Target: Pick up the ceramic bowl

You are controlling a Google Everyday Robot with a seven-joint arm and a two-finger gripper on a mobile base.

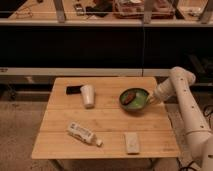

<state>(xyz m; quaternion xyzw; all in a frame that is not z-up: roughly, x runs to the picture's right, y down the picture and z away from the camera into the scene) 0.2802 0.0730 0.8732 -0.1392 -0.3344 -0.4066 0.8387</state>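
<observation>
The ceramic bowl [133,99] is green and glossy with a dark rim and a reddish-brown patch inside. It is at the right side of the wooden table [105,120], tilted and raised slightly off the top. My gripper [149,99] reaches in from the right on the white arm [182,97] and is shut on the bowl's right rim.
A white upturned cup [88,96] stands left of the bowl, with a black flat object [74,90] behind it. A white bottle [83,133] lies at the front left. A pale rectangular packet [132,142] lies at the front right. Dark shelving [100,45] runs behind the table.
</observation>
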